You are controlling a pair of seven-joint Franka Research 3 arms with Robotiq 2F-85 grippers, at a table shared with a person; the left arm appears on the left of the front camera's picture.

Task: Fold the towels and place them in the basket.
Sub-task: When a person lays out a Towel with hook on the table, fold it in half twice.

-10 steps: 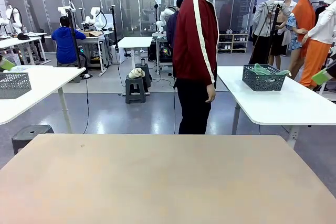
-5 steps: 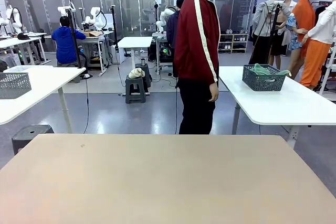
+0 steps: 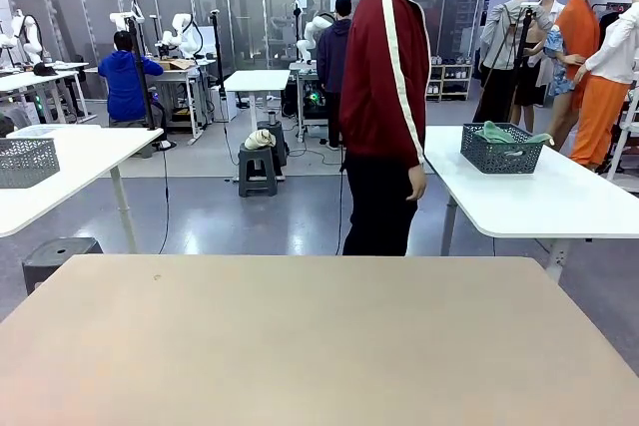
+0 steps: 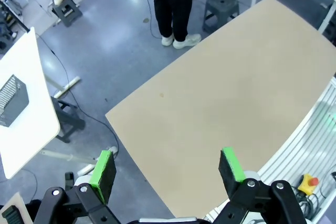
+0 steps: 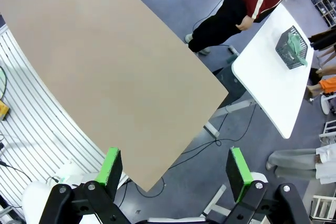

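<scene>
One dark mesh basket (image 3: 502, 152) sits on a white table (image 3: 559, 197) to the right, beyond our own work table and well apart from both arms. We note pale green-grey towels (image 3: 496, 133) heaped in it, rumpled, with the top of the heap above the rim. In the right wrist view the basket stands near one end of that white table, green cloth showing over its edge.

Just beside the white table's far left corner stands a person (image 3: 384, 107), side-on to us, between that table and ours. They wear a dark red jacket with a white stripe down the sleeve, and dark trousers. One hand (image 3: 415, 183) hangs loose at the hip, apart from the basket.

The beige table (image 3: 319, 346) spans the whole foreground.

We see the left gripper (image 4: 167, 170) held high by the short left edge of the beige table. Its jaws are spread wide, green pads facing each other, with floor and tabletop showing between them. The right gripper (image 5: 174, 167) is also held high, above a corner of the same table, jaws wide apart and gripping nothing.

Farther left we log a second white table (image 3: 80, 152) carrying a paler grey mesh basket (image 3: 27, 162). A dark stool (image 3: 58, 254) stands on the floor by the beige table's far left corner.
</scene>
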